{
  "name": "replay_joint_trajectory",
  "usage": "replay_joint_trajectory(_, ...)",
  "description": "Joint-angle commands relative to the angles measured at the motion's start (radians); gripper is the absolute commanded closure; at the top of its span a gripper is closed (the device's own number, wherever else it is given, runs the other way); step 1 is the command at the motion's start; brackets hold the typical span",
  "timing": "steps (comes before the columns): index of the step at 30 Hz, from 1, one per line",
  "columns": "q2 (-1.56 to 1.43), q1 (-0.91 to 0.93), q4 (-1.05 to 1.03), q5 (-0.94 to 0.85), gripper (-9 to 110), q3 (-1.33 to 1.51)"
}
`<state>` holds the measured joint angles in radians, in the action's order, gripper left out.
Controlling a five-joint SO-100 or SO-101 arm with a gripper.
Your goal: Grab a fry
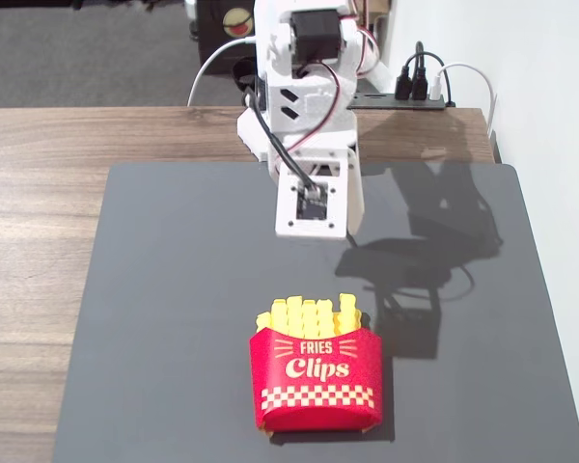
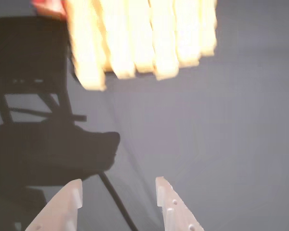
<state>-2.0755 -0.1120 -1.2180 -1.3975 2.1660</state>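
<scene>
Your wooden bench (image 1: 39, 193) carries a dark grey mat (image 1: 174, 289), with white wall at right. The wrist view shows your hand (image 2: 118, 195): fingers apart, empty, short of the blurred fries (image 2: 144, 38).

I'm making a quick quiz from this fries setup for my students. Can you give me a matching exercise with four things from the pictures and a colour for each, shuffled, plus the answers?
Things:
1. carton
2. fries
3. mat
4. gripper

Colours:
A. dark grey
B. white
C. red
D. bright yellow

Pairs: 1-C, 2-D, 3-A, 4-B.

In the wrist view the gripper's fingertips stand apart over bare mat, short of the fries.
</scene>
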Motion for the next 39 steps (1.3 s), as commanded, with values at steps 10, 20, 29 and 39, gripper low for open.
replay_joint_trajectory(10,0.258,-0.034,0.086,0.026,82,-0.261)
replay_joint_trajectory(20,0.433,-0.057,0.141,0.058,82,-0.379)
replay_joint_trajectory(29,0.497,-0.071,0.156,0.072,82,-0.425)
replay_joint_trajectory(39,0.543,-0.078,0.189,0.087,82,-0.425)
